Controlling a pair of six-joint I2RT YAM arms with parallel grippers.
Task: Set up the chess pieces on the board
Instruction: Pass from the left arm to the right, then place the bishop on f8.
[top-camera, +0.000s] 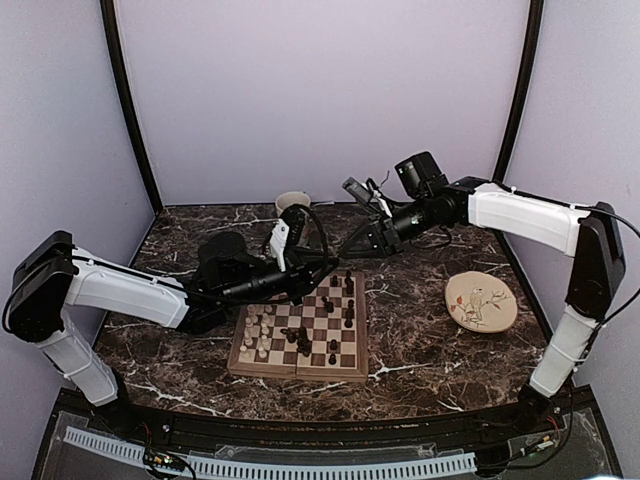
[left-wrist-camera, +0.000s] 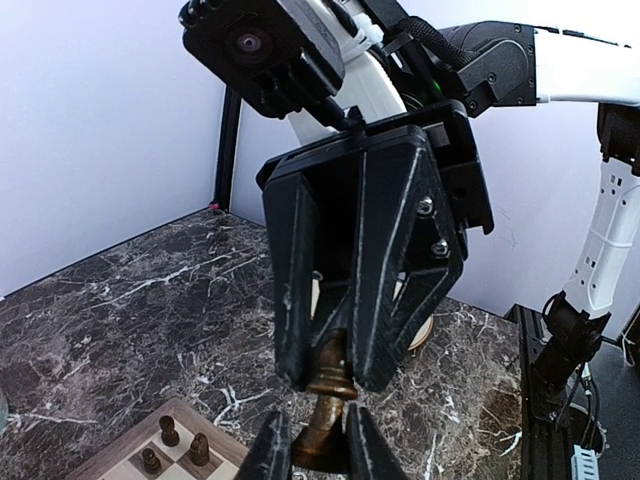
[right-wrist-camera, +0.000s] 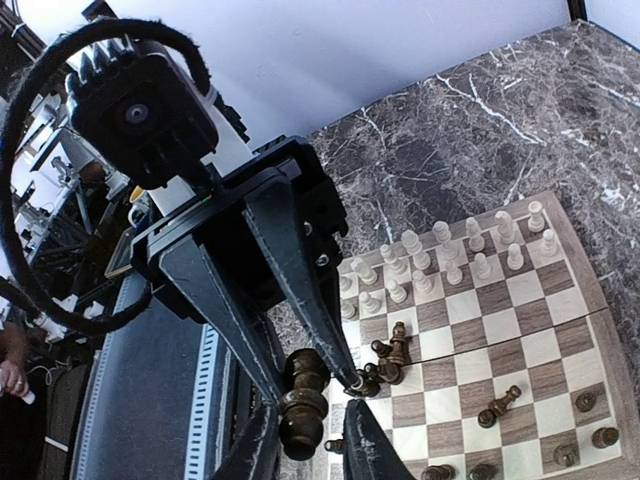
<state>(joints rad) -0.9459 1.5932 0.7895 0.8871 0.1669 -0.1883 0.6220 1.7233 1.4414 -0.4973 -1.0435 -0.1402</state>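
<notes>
- Pale lavender walls enclose a dark brown marble table (top-camera: 430, 350) with white veining.
- A square wooden checkered chessboard (top-camera: 300, 375), tan and dark brown squares inside a light wood border, lies flat near the middle of the table.
- One dark brown turned wooden chess piece (left-wrist-camera: 322, 430) is held in the air between the two arms, near the board's far edge in the top view. It is glossy, with a rounded head, a collar below it and a slim stem.
- The left gripper (left-wrist-camera: 318, 455) is clamped on the lower stem of this piece, a finger on each side.
- The right gripper (right-wrist-camera: 305, 455) has its black fingers close on either side of the piece's head. I cannot tell whether they press on it.
- The cream-white pieces (right-wrist-camera: 450, 260) stand upright in two rows along the left side of the board, one per square.
- The dark pieces (right-wrist-camera: 395, 350) are in disorder. Several lie toppled around the middle of the board, and a few stand upright on its right side.
- A cream cup (top-camera: 292, 200) stands at the far edge of the table, behind the arms.
- A round cream plate (top-camera: 465, 295) with a bird-and-branch motif lies to the right, well apart from the board.
</notes>
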